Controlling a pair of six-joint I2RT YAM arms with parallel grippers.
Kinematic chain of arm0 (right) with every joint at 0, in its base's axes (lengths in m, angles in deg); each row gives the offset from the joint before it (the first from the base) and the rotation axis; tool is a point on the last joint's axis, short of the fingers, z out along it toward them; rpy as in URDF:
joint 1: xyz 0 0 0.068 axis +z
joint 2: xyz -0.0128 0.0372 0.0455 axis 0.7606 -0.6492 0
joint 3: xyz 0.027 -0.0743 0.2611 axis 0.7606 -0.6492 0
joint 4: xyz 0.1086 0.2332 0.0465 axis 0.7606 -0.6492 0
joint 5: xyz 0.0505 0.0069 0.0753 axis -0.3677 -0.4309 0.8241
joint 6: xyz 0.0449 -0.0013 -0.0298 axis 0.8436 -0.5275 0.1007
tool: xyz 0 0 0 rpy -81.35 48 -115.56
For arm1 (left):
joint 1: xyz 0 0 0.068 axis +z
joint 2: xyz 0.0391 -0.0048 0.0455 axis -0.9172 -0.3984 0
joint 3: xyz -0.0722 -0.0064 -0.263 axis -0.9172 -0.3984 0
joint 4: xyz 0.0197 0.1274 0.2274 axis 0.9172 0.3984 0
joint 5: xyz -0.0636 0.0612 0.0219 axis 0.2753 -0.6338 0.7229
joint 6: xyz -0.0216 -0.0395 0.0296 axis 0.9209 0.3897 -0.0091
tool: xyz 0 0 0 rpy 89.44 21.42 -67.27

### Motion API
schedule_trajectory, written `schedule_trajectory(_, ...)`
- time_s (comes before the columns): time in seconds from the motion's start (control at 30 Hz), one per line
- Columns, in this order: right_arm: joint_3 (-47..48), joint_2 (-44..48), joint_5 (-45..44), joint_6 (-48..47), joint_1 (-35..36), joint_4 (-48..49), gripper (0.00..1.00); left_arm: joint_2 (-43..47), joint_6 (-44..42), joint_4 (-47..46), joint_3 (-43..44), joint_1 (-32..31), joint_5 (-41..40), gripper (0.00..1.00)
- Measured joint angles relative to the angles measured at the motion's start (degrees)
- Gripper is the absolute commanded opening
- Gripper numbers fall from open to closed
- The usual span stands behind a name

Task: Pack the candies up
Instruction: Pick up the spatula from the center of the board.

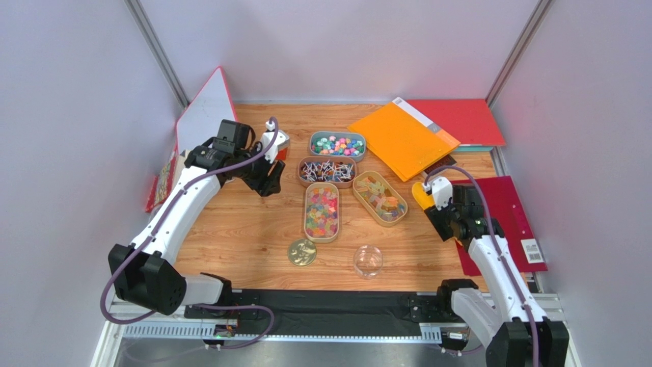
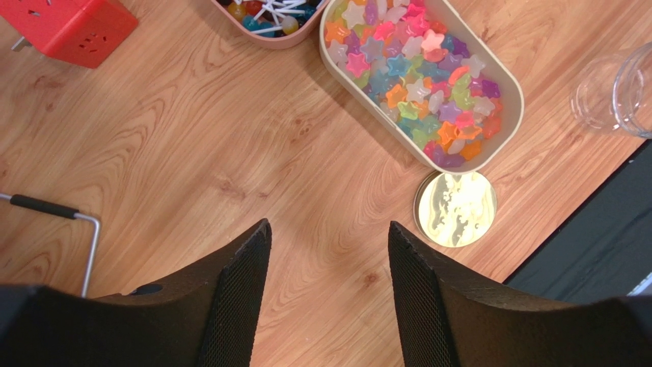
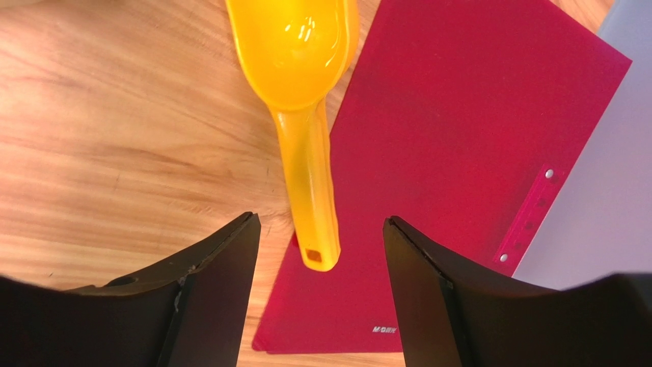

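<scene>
While left claw and right claw gape empty, the red folder — tiny print — is unreadable.

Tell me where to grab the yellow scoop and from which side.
Take the yellow scoop by its slim handle, from above. It lies flat, bowl up, handle end over the red folder, in line with the gap between the fingers of the right gripper.
</scene>
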State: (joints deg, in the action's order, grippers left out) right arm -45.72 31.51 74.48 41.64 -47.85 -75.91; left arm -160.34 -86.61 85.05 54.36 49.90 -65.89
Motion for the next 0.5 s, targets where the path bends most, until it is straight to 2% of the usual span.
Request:
schedule_trajectory(0.37,-3.7,-5.0,-1.0,-3.1,0.0,6.9,0.62,-2.6,-0.7,-0.3,1.6,-0.7,-2.4,0.64)
schedule_trajectory(0.5,-4.4,-6.3,-0.6,-3.5,0.0,8.8,0.57,-2.9,-0.8,-0.3,1.7,-0.7,-2.9,0.64)
